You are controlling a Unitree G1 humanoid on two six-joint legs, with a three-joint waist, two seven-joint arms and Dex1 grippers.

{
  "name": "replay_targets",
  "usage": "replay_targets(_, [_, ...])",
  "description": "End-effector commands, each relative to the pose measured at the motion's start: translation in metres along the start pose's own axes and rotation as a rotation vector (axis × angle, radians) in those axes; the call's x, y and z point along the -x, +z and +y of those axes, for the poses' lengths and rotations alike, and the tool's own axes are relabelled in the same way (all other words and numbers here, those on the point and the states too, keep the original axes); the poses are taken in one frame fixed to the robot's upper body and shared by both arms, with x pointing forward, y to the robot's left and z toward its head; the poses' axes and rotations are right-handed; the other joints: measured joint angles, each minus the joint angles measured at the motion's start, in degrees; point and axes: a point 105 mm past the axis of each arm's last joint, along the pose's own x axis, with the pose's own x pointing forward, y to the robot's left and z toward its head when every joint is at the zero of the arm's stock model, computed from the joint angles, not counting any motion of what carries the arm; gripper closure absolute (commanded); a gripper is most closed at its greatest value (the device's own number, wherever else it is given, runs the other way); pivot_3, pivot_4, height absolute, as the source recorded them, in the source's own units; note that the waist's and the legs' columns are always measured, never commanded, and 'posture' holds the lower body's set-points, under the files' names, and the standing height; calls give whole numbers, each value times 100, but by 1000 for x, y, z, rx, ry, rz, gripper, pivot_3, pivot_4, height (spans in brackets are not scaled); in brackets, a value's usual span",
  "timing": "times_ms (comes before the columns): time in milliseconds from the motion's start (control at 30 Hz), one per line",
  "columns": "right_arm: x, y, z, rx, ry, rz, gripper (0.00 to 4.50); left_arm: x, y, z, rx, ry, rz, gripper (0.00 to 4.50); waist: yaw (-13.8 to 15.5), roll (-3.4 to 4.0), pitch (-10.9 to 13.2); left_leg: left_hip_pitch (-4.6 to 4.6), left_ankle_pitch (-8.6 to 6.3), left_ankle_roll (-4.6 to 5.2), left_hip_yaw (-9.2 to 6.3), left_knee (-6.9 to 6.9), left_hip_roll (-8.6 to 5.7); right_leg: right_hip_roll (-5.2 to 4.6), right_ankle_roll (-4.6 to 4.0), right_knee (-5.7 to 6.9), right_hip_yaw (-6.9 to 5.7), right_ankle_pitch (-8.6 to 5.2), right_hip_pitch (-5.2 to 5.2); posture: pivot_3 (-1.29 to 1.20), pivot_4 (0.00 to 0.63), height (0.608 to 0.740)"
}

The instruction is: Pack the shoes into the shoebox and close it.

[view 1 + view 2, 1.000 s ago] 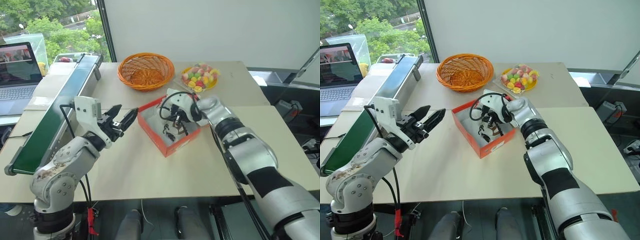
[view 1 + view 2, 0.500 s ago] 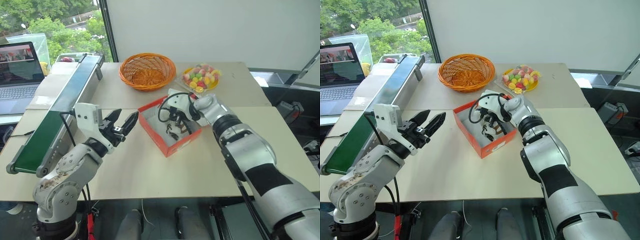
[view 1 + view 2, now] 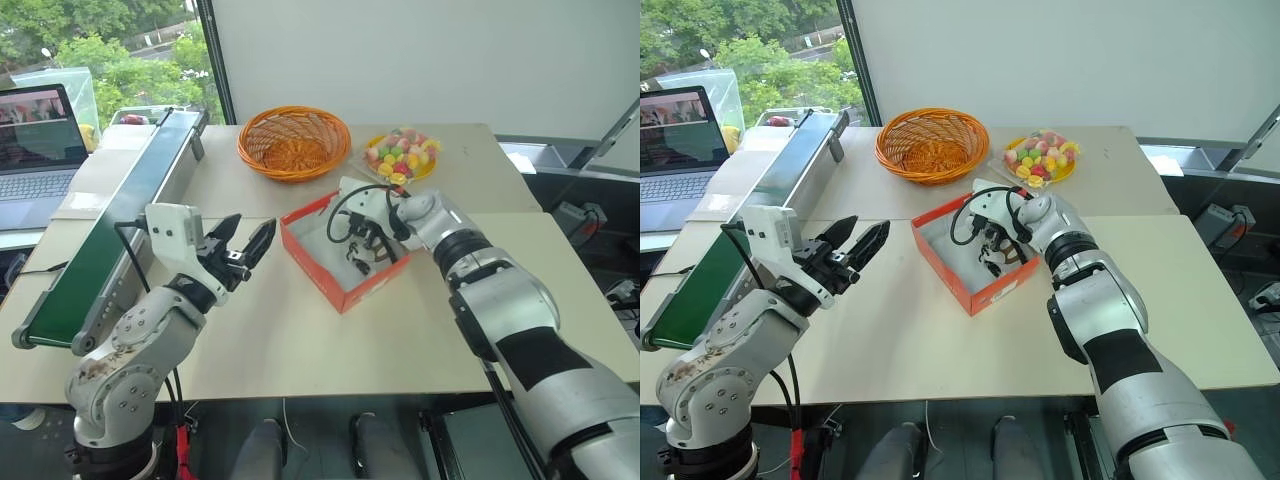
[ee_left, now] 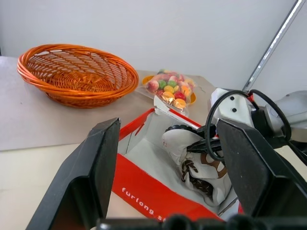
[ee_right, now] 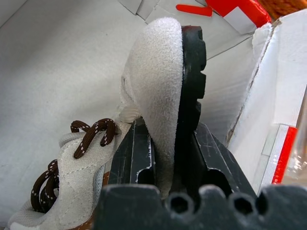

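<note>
Broadly, a pale table (image 3: 300,330) carries everything, with a green conveyor belt (image 3: 110,235) along its left edge and a laptop (image 3: 35,150) beyond that. At the far side sit a round orange wicker basket (image 3: 293,142) and, just to its right, a bag of coloured sweets (image 3: 400,153).

Near the middle lies the shoebox (image 3: 340,285), red-orange outside and white inside, open at the top. Inside it the right gripper (image 5: 165,158) is clamped on a cream shoe (image 5: 160,91) at its edge, one finger on the suede upper and one on the black sole. Brown laces (image 5: 91,132) show below it; whether they belong to a second shoe is hard to tell.

Left of the box, well apart from it, the left gripper (image 3: 243,246) hovers over the table with its fingers spread and nothing between them.
</note>
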Motion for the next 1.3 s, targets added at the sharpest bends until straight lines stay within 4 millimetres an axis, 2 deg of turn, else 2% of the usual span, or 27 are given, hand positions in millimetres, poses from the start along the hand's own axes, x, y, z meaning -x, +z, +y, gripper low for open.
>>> replay_targets(33, [-2, 8, -3, 9, -45, -32, 2865, 4, 16, -8, -32, -24, -53, 1100, -8, 0, 0, 0, 0, 0, 0, 1, 0, 0, 0, 1, 0, 0, 0, 0, 150, 740])
replay_targets(267, [-3, 32, -4, 53, -64, -113, 434, 4, 19, -7, -37, -25, -48, 1100, -15, 0, 0, -2, 0, 0, 1, 0, 0, 0, 0, 0, 2, 0, -4, 0, 150, 740])
replay_targets(333, [0, 45, -8, 68, -89, -158, 23, 3, 19, -7, -37, -25, -47, 1100, -14, 0, 0, -2, 0, 0, 1, 0, 0, 0, 0, -1, 1, 0, -3, 0, 150, 740])
replay_targets(433, [5, 69, -12, 57, -94, -254, 23, 3, 18, -8, -41, -29, -44, 1100, -31, 0, 0, -1, 0, 0, 1, -1, 0, 0, 0, 1, 1, 0, -4, 0, 150, 740])
replay_targets(533, [20, 103, -21, -15, -75, -412, 23, 3, 20, -2, -64, -8, -46, 1100, -56, 1, 1, -1, 0, 0, 1, -1, 1, 1, 0, 3, 1, 0, -5, 0, 150, 740])
replay_targets(600, [36, 123, -24, -124, 9, -547, 23, 4, 22, 9, -106, 38, -41, 1100, -76, 1, 1, -2, 0, 0, 1, -1, 1, 1, 0, 3, 2, 0, -5, 0, 150, 740])
replay_targets(667, [58, 135, -27, -236, 120, -690, 23, 7, 22, 28, -176, 117, -18, 1100, -86, 2, 2, -3, 0, 0, 0, -1, 1, 1, 0, 2, 1, 0, -6, 0, 150, 740])
replay_targets(800, [95, 134, -10, -258, 283, -850, 23, 17, 25, 71, -299, 286, 21, 1100, -57, 3, 0, 0, -2, 3, -5, -6, 6, 7, 0, -4, -4, 0, 0, 0, 150, 740])
replay_targets(933, [118, 120, 8, -292, 329, -879, 23, 29, 36, 112, -379, 424, 12, 1100, 18, 4, 1, -7, -3, 4, -9, -4, 7, 9, 0, -7, -5, 0, -4, 0, 150, 740])
replay_targets(967, [121, 118, 11, -300, 329, -880, 23, 31, 37, 119, -395, 445, 16, 1100, 20, 5, 2, -7, -3, 4, -8, -4, 6, 8, 0, -6, -3, 0, -6, 0, 150, 740])
replay_targets(1100, [125, 109, 24, -331, 327, -857, 0, 43, 33, 138, -358, 452, 22, 147, -10, 8, 3, -6, -3, 3, -3, -5, 8, 8, 0, 0, 0, 0, -13, 0, 150, 740])
replay_targets(1133, [126, 108, 26, -337, 327, -856, 0, 46, 31, 143, -344, 465, 24, 51, -16, 8, 3, -4, -3, 3, -1, -7, 9, 8, 0, -1, 1, 0, -13, 0, 150, 740])
replay_targets(1300, [127, 103, 44, -364, 327, -858, 0, 67, 34, 177, -275, 569, 13, 51, 3, 7, 3, -2, -3, 3, 2, -6, 12, 9, 0, 3, 1, 0, -13, 0, 150, 740])
